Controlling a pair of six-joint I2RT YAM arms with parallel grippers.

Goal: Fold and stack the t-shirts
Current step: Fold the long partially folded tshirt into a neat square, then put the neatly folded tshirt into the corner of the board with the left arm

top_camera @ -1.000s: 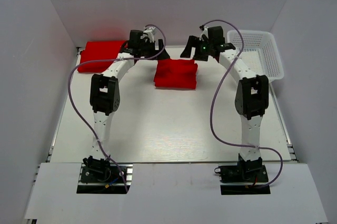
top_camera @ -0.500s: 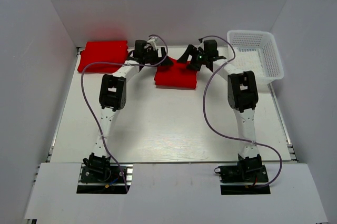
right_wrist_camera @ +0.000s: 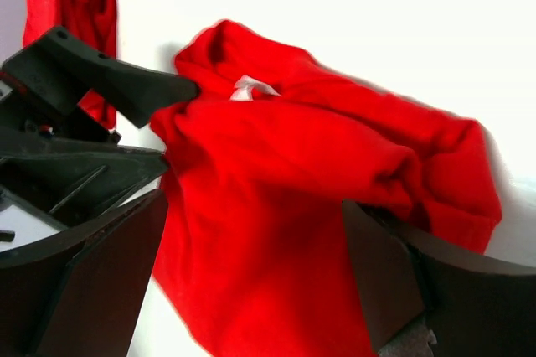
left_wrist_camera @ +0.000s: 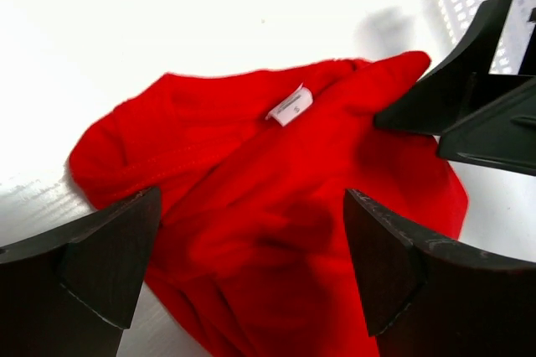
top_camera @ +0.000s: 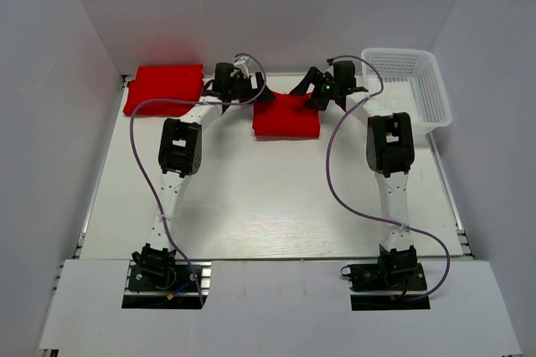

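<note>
One t-shirt [top_camera: 286,116] between grippers [top_camera: 261,97] [top_camera: 311,91] (perhaps touching).

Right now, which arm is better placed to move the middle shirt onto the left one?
Probably left. The left gripper and right gripper are both open at the middle shirt, but the left is on the side nearer the left shirt.

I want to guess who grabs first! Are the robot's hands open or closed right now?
Left hand: open at the red t-shirt, gripping nothing.
Right hand: open at the same t-shirt, gripping nothing.
</note>
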